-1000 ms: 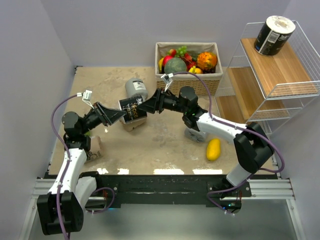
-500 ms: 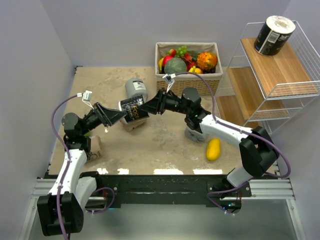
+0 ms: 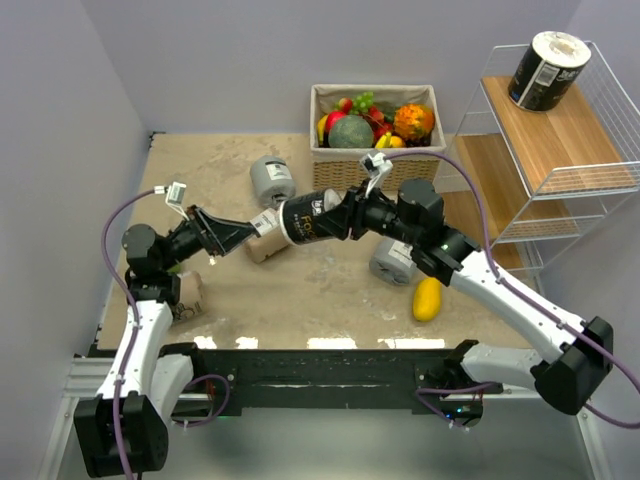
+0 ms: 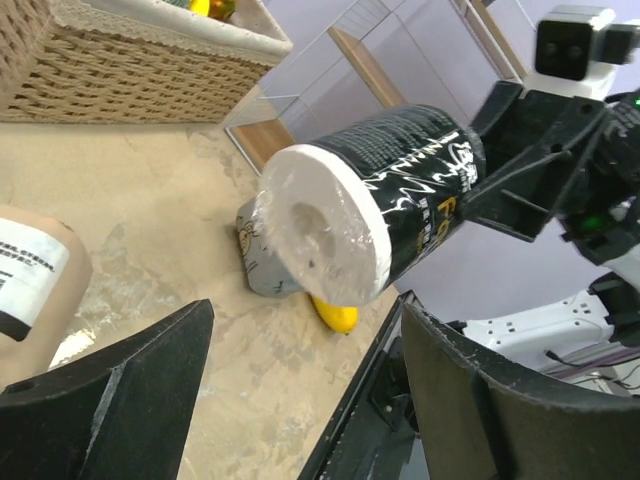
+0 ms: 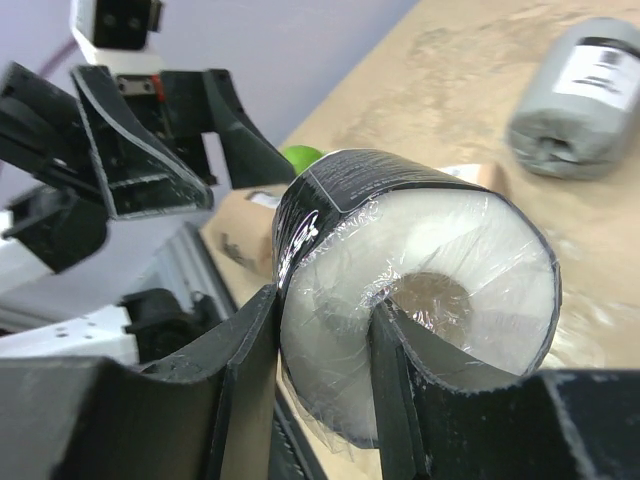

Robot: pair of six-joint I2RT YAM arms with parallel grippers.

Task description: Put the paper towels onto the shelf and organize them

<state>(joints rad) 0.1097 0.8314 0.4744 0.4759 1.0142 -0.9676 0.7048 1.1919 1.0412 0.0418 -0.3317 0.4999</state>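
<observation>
Right arm reaches left over the counter [image 3: 320, 292], right tool [image 3: 328, 219] pinching a black paper towel [image 3: 303, 219]; left tool [image 3: 252, 230] spread, facing it.

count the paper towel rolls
6: black roll on the shelf, held roll in right claw, grey roll near basket, tan roll by left claw, grey one by mango, tan one by left arm, partly hidden.

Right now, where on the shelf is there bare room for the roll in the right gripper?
Top board: bare near half; a black roll fills its far end. Middle board and bottom board look bare. Crowded: table beside the shelf, with grey roll and mango.
</observation>
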